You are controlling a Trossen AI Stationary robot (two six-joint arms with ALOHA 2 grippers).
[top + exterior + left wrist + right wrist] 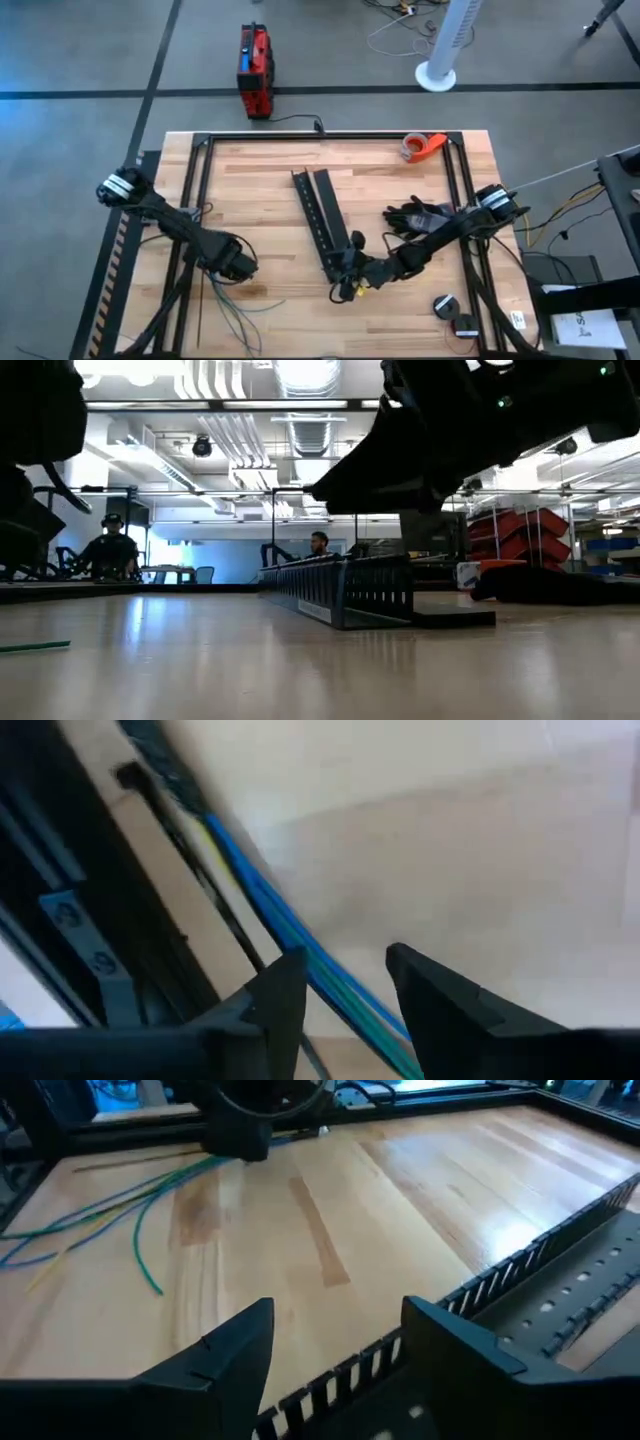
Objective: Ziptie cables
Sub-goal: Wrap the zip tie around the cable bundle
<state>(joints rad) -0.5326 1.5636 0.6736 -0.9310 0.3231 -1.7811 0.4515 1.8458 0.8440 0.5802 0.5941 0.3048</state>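
Presently, items by size, with handling notes for the step in hand, judged to be gathering the cables into one bunch ahead of any tie.

Table [270,180]: wood top inside a black frame; bears all below.

Rails [322,220]: two long black strips, one a slotted channel, one plain and flat, lying mid-table, meeting in a narrow V toward the near edge. Not part of the job; best left undisturbed.

Left arm: reaches in from the left edge. Left gripper [238,264] sits low at the near-left of the table, at the head of the cables. In its wrist view the fingers [283,1005] stand apart, released, with blue and green strands passing between them. Note: close only once every strand lies inside the gap, near the bunched end, so that none splays out.

Right arm: reaches in from the right edge. Right gripper [357,272] hovers over the near end of the rails, jaws parted and empty, well apart from the cables. Note: it has to cross clear of the rail teeth.

Cables [232,305]: thin green, blue and dark wires, fanned loose from the left gripper toward the near edge. No tie seen on them.
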